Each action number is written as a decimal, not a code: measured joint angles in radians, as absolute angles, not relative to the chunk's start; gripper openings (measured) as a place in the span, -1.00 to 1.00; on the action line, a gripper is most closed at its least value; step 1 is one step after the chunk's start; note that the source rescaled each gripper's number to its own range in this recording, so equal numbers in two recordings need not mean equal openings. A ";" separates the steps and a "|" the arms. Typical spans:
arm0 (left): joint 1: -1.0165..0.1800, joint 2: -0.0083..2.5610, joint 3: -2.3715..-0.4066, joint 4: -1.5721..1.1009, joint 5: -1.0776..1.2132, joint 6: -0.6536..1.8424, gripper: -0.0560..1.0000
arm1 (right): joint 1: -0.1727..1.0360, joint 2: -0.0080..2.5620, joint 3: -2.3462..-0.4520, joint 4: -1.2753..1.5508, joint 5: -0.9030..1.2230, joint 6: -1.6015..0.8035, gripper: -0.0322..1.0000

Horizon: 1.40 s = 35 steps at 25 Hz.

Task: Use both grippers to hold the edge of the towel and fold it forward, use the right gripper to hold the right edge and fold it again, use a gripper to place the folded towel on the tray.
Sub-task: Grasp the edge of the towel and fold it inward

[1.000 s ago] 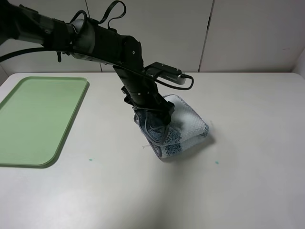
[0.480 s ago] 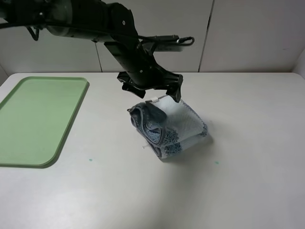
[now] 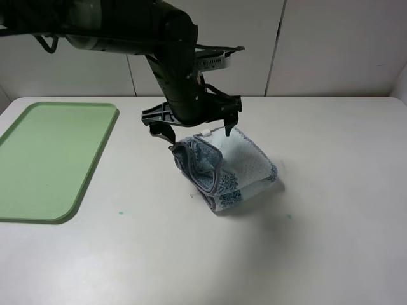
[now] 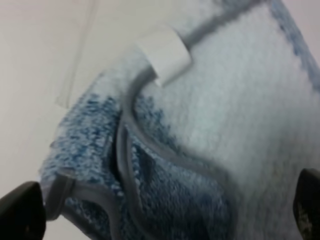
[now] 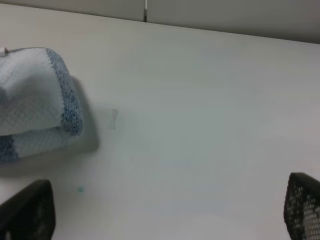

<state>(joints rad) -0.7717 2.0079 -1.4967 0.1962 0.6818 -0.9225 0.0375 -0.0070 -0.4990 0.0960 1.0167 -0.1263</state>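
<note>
The towel (image 3: 226, 168) lies bunched and loosely folded on the white table (image 3: 331, 241), well to the right of the pale-green tray (image 3: 51, 159). You see the left gripper (image 3: 194, 127) poised just above its rear corner, beside the small white loop (image 4: 164, 52), wrist pointing down, both fingers spread wide and gripping nothing. Your right gripper (image 5: 165, 215) is held high up, well away from the towel, fingers wide apart and empty

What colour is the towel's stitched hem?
Grey, running along the blue-and-white towel; the hem is clearest in the left wrist view.
</note>
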 joint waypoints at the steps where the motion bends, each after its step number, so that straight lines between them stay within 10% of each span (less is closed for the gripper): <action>1: -0.782 2.008 -1.497 0.239 0.692 -0.998 1.00 | 0.038 -0.007 -0.499 0.096 1.017 -0.126 1.00; 35: -0.808 2.184 -1.428 0.146 0.437 -1.300 1.00 | 0.038 -0.007 -0.499 0.101 1.016 -0.126 1.00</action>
<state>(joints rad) -0.8081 2.1839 -1.4280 0.1460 0.4373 -1.2996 0.0375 -0.0070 -0.4990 0.1007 1.0157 -0.1263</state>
